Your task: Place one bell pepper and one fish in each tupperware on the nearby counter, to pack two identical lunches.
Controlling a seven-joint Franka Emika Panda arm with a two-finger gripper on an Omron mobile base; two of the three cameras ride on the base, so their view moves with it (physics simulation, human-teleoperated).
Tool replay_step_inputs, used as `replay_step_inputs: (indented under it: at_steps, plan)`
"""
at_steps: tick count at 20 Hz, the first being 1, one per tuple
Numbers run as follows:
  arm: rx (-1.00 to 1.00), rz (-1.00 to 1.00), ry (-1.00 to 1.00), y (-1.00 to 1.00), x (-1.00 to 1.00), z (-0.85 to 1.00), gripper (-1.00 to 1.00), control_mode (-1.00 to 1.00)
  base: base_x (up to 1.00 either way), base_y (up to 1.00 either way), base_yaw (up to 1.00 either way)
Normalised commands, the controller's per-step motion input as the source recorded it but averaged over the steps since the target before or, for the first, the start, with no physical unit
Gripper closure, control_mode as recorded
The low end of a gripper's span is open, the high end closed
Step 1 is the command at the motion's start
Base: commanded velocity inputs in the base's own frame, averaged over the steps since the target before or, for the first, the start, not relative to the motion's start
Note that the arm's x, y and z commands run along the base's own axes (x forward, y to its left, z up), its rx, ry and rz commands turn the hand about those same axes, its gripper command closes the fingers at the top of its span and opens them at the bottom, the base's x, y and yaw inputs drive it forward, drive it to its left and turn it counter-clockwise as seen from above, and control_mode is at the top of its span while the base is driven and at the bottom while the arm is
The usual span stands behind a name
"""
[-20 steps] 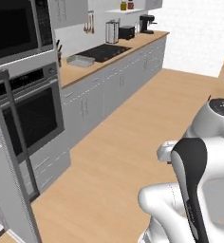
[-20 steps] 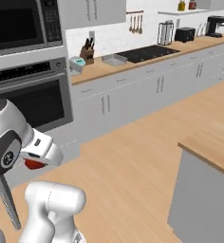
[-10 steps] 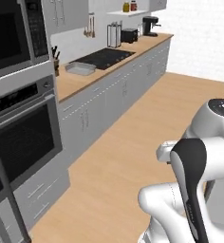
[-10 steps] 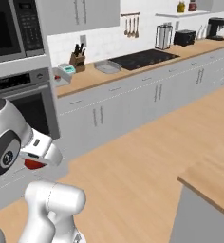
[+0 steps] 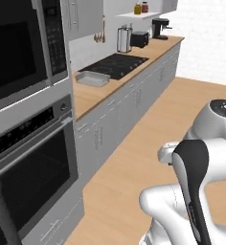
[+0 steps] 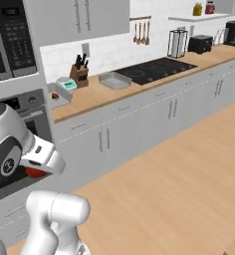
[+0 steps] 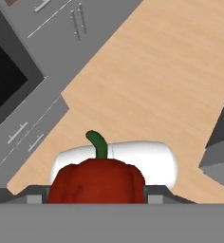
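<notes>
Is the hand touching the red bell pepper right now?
Touching. The hand view shows the red bell pepper wedged between the hand's two jaws, flush on both sides, above the wood floor.

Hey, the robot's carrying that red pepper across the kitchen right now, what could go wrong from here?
1. The red bell pepper sits between the gripper fingers high over the wooden floor; a jolt while driving might drop it.
2. The counter already carries a knife block and a metal tray, so a low approach could knock them.
</notes>
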Motion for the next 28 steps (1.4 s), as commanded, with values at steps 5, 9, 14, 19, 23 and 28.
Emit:
replay_step_inputs:
  at_steps: [5,9,14,19,23,28]
  plan:
    - [0.0,0.0,0.0,0.0,0.0,0.0,1.0,1.0,1.0,0.04,-0.01]
    - [0.0,0.0,0.0,0.0,0.0,0.0,1.0,1.0,1.0,-0.01,0.0]
    - [0.0,0.0,0.0,0.0,0.0,0.0,1.0,1.0,1.0,-0.11,0.0]
    - [0.0,0.0,0.0,0.0,0.0,0.0,1.0,1.0,1.0,-0.45,0.17]
    - [0.0,0.0,0.0,0.0,0.0,0.0,1.0,1.0,1.0,-0.27,0.19]
    - [0.0,0.0,0.0,0.0,0.0,0.0,1.0,1.0,1.0,-0.18,0.35]
